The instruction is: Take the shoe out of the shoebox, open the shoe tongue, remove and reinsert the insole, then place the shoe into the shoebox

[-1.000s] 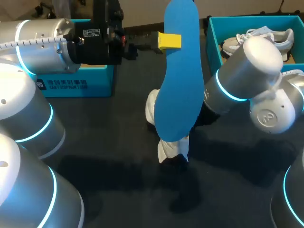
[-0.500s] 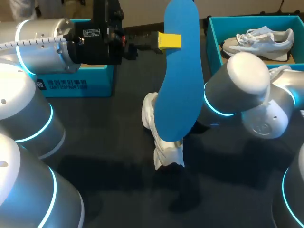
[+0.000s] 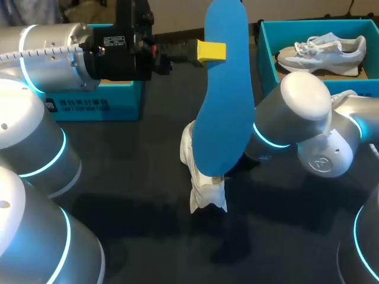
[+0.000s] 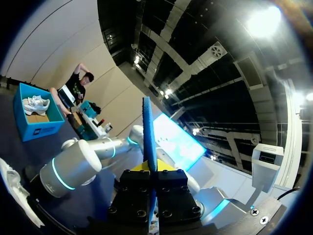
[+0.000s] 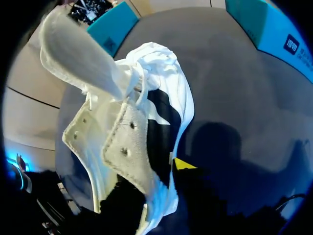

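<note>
One blue insole (image 3: pixel 224 106): we judge it light, bendy; our left gripper (image 4: pixel 150 171) clenched near its narrow end; one white shoe (image 5: pixel 146 98): soft-walled, crushable; our right gripper (image 5: pixel 166 171) grasps its side wall.

White print on teal shoebox (image 3: pixel 127 102) front & label (image 3: pixel 111 41) on L arm's black wrist mount (image 3: pixel 127 62), both illegible.

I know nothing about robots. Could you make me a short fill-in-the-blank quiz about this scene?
The left tool grips a ___ insole.
The shoe in the right tool is ___.
The right box holds ___ other shoe.
Missing words: blue; white; one.
</note>
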Robot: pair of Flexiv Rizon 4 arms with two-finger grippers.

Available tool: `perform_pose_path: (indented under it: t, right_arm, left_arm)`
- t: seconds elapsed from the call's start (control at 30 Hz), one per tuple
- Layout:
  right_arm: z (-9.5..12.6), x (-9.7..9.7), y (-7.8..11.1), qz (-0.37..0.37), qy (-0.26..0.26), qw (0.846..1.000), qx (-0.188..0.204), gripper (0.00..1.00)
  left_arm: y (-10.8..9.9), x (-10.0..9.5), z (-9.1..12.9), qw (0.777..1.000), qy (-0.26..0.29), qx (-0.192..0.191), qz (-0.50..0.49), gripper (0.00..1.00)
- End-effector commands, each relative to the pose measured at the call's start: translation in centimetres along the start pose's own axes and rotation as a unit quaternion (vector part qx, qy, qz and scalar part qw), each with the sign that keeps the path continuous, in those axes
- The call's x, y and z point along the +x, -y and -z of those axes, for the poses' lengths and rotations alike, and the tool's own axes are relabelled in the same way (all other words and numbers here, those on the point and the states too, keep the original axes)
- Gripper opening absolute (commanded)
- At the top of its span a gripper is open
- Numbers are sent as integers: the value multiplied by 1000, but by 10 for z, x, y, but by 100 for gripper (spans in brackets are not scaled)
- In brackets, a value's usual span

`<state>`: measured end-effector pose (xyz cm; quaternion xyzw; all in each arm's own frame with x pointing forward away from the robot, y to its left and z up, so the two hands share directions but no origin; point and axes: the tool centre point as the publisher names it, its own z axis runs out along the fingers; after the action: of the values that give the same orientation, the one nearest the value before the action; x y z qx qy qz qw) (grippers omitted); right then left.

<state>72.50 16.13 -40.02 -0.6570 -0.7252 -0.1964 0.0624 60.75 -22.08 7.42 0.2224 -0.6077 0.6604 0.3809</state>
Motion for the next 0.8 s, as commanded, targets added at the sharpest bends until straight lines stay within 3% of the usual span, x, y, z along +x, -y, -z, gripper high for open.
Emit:
perform_pose_path:
  t: [0.03,0.43,0.8]
  right_arm:
    - [14,-1,3,-20,-20,1000,8,100]
    - [71,7,9,-42,-107,993,29,100]
    - [71,7,9,-42,-107,993,29,100]
  left_arm:
    - [-1,-1,0,1000,0,-1,0,0]
    - [-1,-1,0,1000,0,-1,0,0]
    - [-1,-1,0,1000,0,-1,0,0]
